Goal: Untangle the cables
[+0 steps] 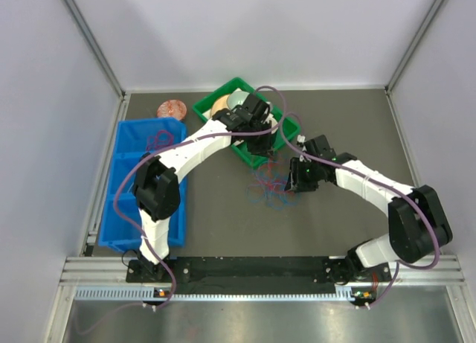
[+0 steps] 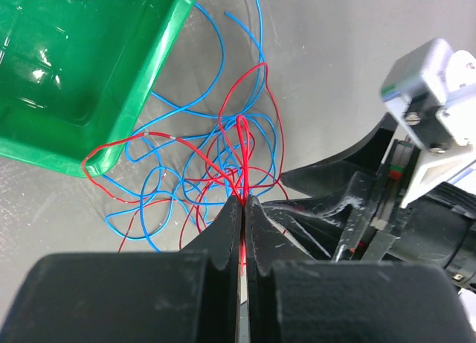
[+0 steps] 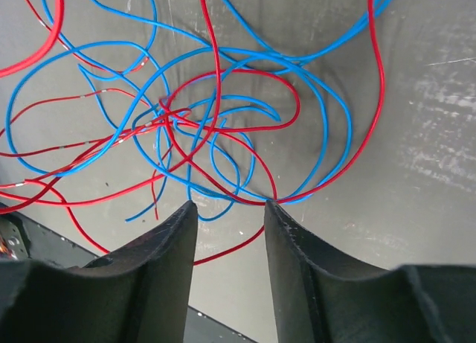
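Observation:
A loose tangle of thin red and blue cables (image 1: 271,185) lies on the grey table just in front of the green tray (image 1: 236,82). My left gripper (image 1: 262,143) is over its far edge. In the left wrist view it (image 2: 242,202) is shut on a strand of the red cable (image 2: 241,164), which rises out of the blue cable loops (image 2: 257,23). My right gripper (image 1: 296,181) is at the tangle's right side. In the right wrist view it (image 3: 230,205) is open, tips just above crossed red (image 3: 215,68) and blue (image 3: 297,59) strands. No white cable shows.
The green tray's corner (image 2: 89,60) sits right beside the tangle, and a red strand lies against it. A blue bin (image 1: 134,202) runs along the left. A copper-coloured disc (image 1: 171,109) lies behind it. The right arm's wrist (image 2: 416,202) is close to my left gripper.

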`<action>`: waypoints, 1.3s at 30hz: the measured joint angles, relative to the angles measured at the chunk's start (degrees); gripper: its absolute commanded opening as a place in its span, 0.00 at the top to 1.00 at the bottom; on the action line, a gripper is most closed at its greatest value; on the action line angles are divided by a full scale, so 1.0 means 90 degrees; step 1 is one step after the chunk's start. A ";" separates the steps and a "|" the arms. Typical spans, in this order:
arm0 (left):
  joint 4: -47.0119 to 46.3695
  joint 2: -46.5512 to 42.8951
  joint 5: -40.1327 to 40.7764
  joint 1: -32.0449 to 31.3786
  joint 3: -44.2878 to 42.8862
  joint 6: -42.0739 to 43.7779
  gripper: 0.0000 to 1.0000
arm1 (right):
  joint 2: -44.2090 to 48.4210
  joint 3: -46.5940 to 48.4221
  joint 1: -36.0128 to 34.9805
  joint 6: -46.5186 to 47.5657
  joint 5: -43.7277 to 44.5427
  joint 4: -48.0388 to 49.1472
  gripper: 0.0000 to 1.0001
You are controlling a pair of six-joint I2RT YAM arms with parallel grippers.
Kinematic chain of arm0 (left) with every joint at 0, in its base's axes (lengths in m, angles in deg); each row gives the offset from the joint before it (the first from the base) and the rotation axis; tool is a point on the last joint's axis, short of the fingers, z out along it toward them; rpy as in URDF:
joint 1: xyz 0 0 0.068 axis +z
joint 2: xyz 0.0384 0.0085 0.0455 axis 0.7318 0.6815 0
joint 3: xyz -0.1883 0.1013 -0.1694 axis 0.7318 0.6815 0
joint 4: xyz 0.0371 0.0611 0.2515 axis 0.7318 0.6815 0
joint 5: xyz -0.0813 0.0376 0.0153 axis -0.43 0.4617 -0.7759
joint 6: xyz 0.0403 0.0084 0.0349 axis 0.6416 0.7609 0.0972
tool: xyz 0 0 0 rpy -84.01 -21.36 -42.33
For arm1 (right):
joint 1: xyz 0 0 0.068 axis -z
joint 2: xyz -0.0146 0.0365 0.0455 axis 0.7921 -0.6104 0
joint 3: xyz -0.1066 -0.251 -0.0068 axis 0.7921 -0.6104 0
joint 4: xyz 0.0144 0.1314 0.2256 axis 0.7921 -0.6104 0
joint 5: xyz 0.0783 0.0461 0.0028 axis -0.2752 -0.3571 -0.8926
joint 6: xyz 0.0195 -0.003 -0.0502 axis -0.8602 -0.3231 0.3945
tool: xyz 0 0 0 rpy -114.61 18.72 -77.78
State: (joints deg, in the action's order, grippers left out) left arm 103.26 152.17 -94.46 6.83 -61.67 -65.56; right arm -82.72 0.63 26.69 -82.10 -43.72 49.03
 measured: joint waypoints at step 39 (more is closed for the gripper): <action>0.0083 -0.0029 -0.0117 0.0124 0.0177 0.0175 1.00 | 0.1690 0.2550 0.1168 0.0029 0.1744 -0.2103 1.00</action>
State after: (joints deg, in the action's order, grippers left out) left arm 104.00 151.91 -95.51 7.95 -60.07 -63.99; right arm -67.50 23.58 37.20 -81.84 -28.03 30.10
